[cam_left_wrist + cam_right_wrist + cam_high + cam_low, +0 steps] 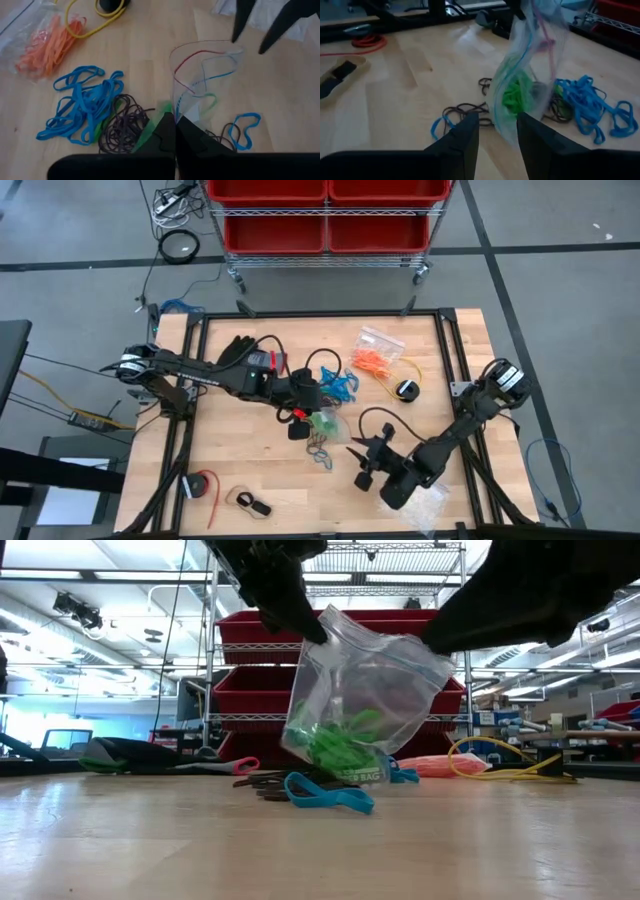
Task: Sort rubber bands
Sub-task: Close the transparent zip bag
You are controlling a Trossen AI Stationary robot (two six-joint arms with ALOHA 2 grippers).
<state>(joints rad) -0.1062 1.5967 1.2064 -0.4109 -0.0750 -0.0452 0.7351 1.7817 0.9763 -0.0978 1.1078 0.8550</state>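
Observation:
A clear zip bag (pixel 365 690) with green rubber bands (pixel 335 740) in it hangs from my left gripper (pixel 174 131), which is shut on its rim over the middle of the table. The bag's mouth (pixel 207 62) gapes open. My right gripper (pixel 497 137) stands open just near-right of the bag, fingers level and pointing at it without touching. Loose blue rubber bands (pixel 82 107) and black rubber bands (pixel 122 127) lie on the table beside the bag, and a single blue band (pixel 325 795) in front. Orange rubber bands (pixel 375 360) lie in another clear bag farther back. My left gripper pinches the bag's top rim (pixel 175 111) at one side of the mouth between its two shut fingers, slanting down from the table's left. The bag hangs tilted below the fingers, and its bottom (pixel 345 775) is low over the black bands; whether it touches them I cannot tell.
A yellow cable (pixel 402 375) and a small black part lie back right. Black gloves (pixel 235 350) lie back left, a red roll (pixel 203 485) front left. A clear bag of whitish pieces (pixel 428 502) sits under the right arm. Red bins (pixel 325 215) stand beyond the table.

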